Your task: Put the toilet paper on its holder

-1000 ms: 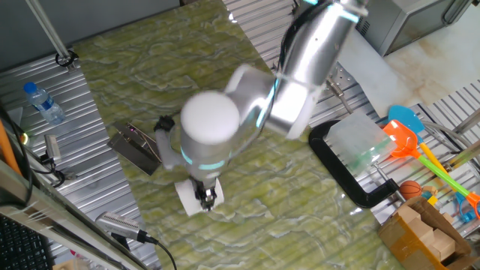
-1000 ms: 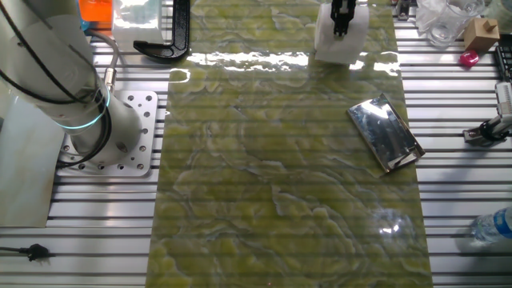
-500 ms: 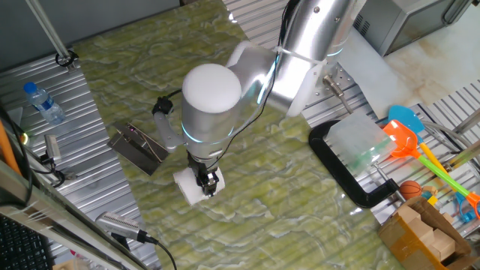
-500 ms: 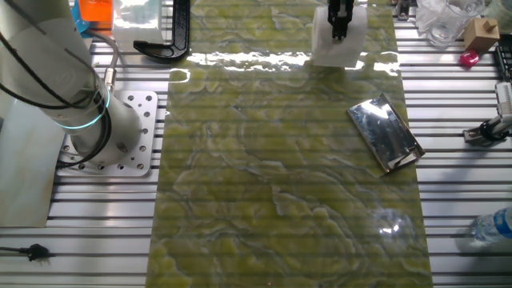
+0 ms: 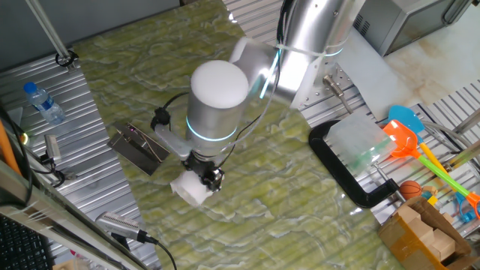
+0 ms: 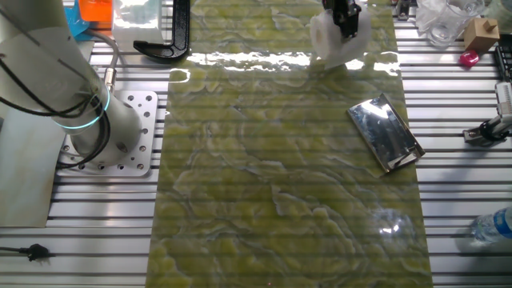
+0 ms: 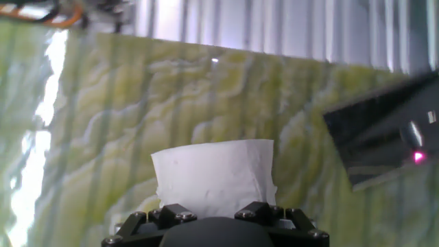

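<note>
One toilet paper (image 5: 188,189) gripped by tool (image 5: 208,178), one holder (image 5: 137,147) nearby

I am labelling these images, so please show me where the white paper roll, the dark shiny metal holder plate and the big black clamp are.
white paper roll (image 7: 212,175), hand view, embossed side.
dark shiny metal holder plate (image 6: 386,134), other fixed view, plate middle.
big black clamp (image 5: 341,174), one fixed view, long bar.

Robotics lab — slotted aluminium table (image 6: 264,264), bolted arm base (image 6: 120,132), black clamp (image 5: 349,176), cables.
</note>
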`<state>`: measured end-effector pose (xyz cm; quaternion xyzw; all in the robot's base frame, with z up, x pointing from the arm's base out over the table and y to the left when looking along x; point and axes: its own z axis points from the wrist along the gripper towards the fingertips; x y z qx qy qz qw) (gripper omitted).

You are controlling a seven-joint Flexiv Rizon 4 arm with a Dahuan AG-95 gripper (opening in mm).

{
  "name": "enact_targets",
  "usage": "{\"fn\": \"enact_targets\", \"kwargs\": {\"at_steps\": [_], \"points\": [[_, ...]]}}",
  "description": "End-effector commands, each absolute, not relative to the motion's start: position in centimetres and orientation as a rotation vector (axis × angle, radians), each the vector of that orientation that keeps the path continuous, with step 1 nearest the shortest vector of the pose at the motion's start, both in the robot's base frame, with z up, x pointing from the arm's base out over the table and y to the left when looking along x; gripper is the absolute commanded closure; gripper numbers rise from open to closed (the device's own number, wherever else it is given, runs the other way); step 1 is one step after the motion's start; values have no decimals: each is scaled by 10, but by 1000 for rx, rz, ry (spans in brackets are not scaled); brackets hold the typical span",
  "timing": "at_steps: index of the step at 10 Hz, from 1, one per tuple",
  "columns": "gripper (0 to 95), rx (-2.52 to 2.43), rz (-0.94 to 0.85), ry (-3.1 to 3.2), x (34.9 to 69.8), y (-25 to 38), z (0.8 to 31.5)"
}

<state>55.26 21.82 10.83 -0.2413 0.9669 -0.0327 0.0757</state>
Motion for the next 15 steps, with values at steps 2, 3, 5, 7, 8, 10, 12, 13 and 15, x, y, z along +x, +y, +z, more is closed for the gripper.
{"fn": "enact_targets", "kwargs": {"at_steps": [2,3,5,7,8,10,12,13,15], "points": [[950,-1506,-62,2683,566,221,129],[950,-1547,-49,2680,574,222,137],[950,-1619,-26,2670,590,223,146],[950,-1752,-18,2627,598,223,150],[950,-1853,-34,2564,598,223,149],[950,-1944,-47,2507,598,223,148],[950,-2011,-55,2490,599,222,146],[950,-2032,-29,2505,599,221,145],[950,-2071,-11,2504,600,220,142]]}}
